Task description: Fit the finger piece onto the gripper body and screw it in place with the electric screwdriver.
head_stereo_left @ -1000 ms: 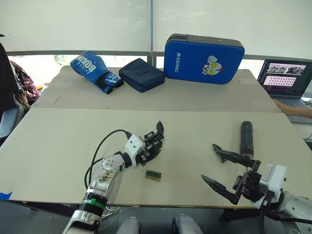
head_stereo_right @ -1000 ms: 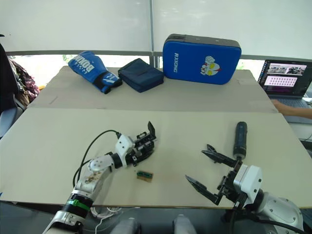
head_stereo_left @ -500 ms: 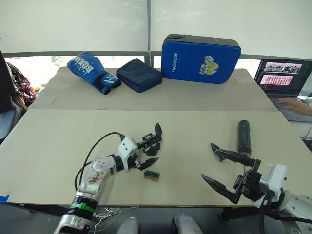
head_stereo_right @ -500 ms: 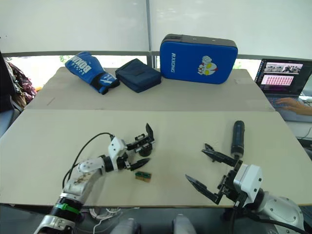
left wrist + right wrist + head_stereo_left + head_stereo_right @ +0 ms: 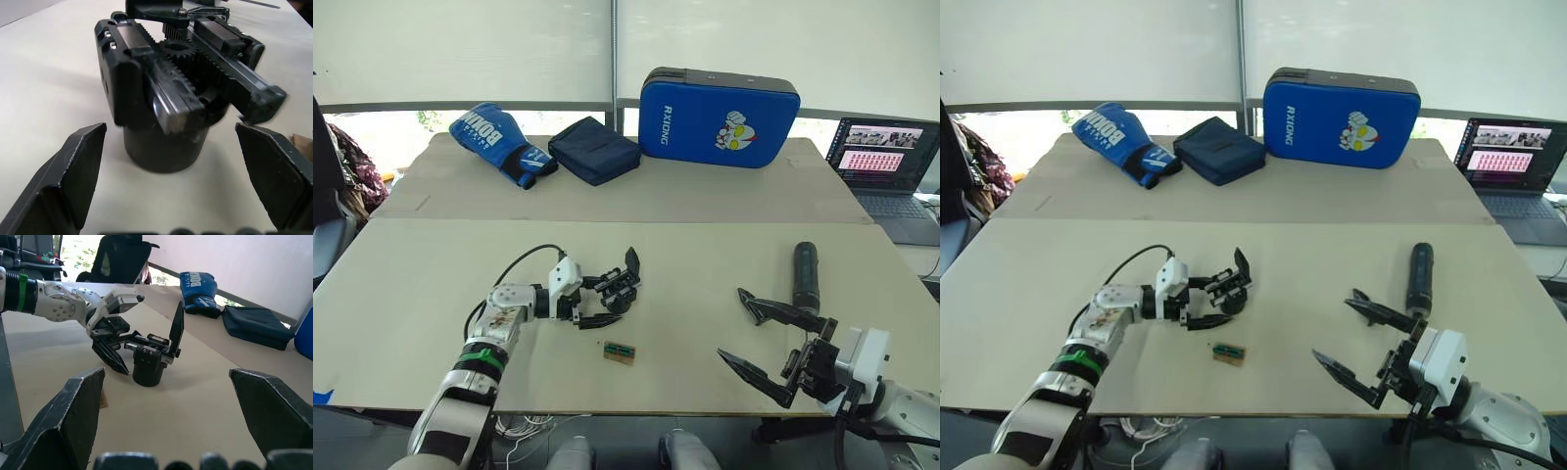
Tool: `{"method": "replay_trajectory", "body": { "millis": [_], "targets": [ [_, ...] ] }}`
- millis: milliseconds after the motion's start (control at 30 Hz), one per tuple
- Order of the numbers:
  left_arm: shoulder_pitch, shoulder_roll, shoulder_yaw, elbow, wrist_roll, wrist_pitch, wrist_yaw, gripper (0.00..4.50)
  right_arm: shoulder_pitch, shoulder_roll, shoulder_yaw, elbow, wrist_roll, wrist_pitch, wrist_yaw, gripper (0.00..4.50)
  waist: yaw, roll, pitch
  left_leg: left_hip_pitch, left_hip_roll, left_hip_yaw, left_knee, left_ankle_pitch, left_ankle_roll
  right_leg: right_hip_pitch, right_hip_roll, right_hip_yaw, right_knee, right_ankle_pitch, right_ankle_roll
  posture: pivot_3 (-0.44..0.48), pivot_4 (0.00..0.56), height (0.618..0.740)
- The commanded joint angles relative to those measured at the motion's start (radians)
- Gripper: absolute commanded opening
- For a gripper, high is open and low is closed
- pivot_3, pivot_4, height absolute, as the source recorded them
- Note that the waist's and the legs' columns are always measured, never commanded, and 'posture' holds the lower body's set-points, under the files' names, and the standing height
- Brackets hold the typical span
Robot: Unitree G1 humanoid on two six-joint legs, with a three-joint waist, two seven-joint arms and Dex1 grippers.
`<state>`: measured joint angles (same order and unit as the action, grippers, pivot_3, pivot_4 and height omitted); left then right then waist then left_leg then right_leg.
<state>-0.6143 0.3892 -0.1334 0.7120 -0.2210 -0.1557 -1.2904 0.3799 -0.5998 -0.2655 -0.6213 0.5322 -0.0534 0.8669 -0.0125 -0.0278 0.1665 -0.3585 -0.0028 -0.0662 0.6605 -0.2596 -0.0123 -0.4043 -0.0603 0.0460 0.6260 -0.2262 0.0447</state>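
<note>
The gripper body (image 5: 623,286), a small black block on a round base with a pointed finger standing up, sits on the table left of centre. My left gripper (image 5: 614,300) is open, one finger on each side of the body, with a gap to both (image 5: 169,128). The electric screwdriver (image 5: 805,274) lies on the table to the right. Just in front of it my right gripper (image 5: 732,324) hovers open and empty. The finger piece lies on the table, partly hidden by my right gripper's far finger.
A small green-and-tan block (image 5: 621,352) lies just in front of the gripper body. At the back are a blue boxing glove (image 5: 503,142), a navy pouch (image 5: 597,150) and a blue pad (image 5: 722,104). A laptop (image 5: 885,153) stands at the far right.
My left gripper was closed around the gripper body and has opened. Its arm has swung left, so it now reaches in from the side. The right arm has not moved.
</note>
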Motion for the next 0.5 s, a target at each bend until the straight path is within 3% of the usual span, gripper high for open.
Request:
{"method": "replay_trajectory", "body": {
  "millis": [33,133,300,400,500],
  "targets": [
    [-0.044,-0.018,0.004,0.068,0.021,-0.067,-0.02,4.47,0.004,-0.003,-0.017,-0.036,0.009,-0.004,-0.005,4.5,-0.002,0.0,0.0,0.0,0.0,0.0,0.0,0.0,0.0,0.0,0.0,0.0,0.0,0.0,0.0,0.0,0.15,0.74],
    [-0.056,-0.024,0.004,0.105,0.04,-0.094,-0.026,4.47,0.004,-0.003,-0.018,-0.036,0.009,-0.004,-0.007,4.5,-0.003,0.0,0.0,0.0,0.0,0.0,0.0,0.0,0.0,0.0,0.0,0.0,0.0,0.0,0.0,0.0,0.15,0.74],
    [-0.038,-0.027,0.008,0.107,0.059,-0.142,-0.009,2.3,0.003,-0.001,-0.013,-0.033,0.004,-0.006,-0.008,4.5,-0.002,0.0,0.0,0.0,0.0,0.0,0.0,0.0,0.0,0.0,0.0,0.0,0.0,0.0,0.0,0.0,0.15,0.74],
    [-0.005,-0.037,0.027,0.039,0.051,-0.107,0.059,2.28,0.0,0.0,-0.011,-0.028,0.003,-0.008,-0.008,4.5,-0.002,0.0,0.0,0.0,0.0,0.0,0.0,0.0,0.0,0.0,0.0,0.0,0.0,0.0,0.0,0.0,0.15,0.74],
    [0.088,-0.043,0.06,-0.185,-0.007,0.028,0.133,2.28,-0.004,-0.001,-0.012,-0.019,0.005,-0.011,-0.002,4.5,-0.003,0.0,0.0,0.0,0.0,0.0,0.0,0.0,0.0,0.0,0.0,0.0,0.0,0.0,0.0,0.0,0.15,0.74]
  ]
}}
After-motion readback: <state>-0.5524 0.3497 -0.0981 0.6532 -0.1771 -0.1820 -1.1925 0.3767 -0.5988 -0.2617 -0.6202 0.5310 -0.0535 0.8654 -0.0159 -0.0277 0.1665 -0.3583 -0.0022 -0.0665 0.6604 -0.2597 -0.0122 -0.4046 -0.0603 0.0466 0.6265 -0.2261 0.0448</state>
